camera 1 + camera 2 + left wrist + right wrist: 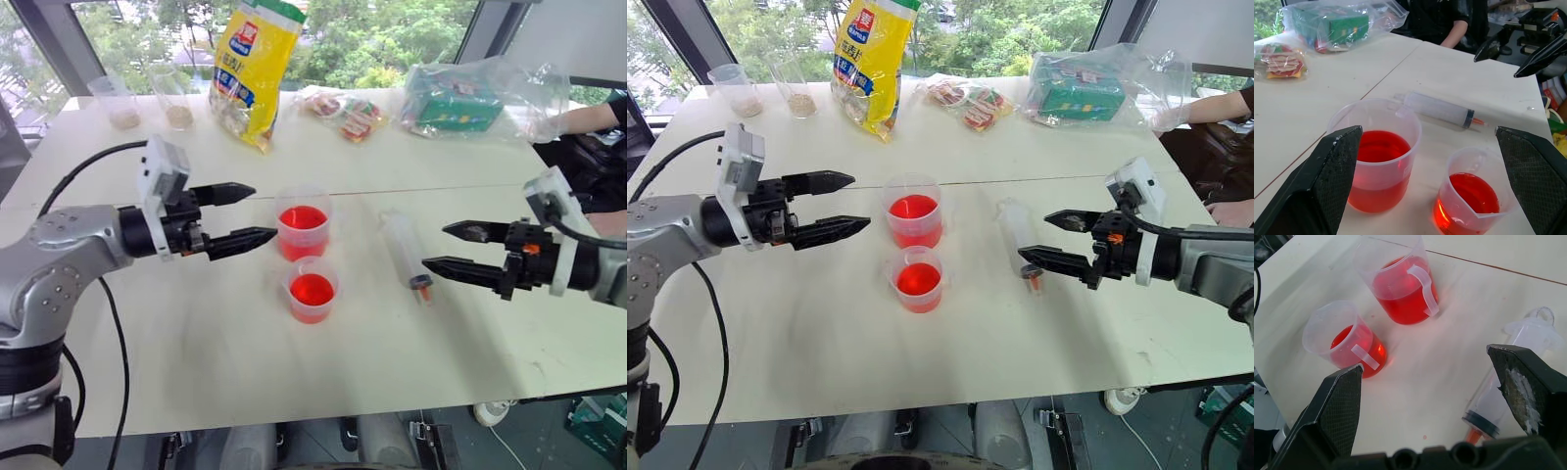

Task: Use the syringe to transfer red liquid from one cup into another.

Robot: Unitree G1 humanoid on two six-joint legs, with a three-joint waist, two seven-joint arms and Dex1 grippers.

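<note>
Two clear cups stand mid-table, both holding red liquid [303,217]: the wider cup [303,223] sits behind the smaller cup [313,290] with a pour lip. To their right the clear syringe [405,252] lies flat on the table, its orange tip [422,288] toward the front edge. My left gripper [243,215] hovers open just left of the wider cup, pointing at it. On the right, my right gripper [454,247] is open with empty fingers, close beside the syringe's tip end.
At the table's back stand two clear cups with beige powder [125,102], a yellow bag [255,67], a snack packet [345,113] and a bagged green box [460,98]. A person's gloved hand and arm [578,119] rest at the far right edge.
</note>
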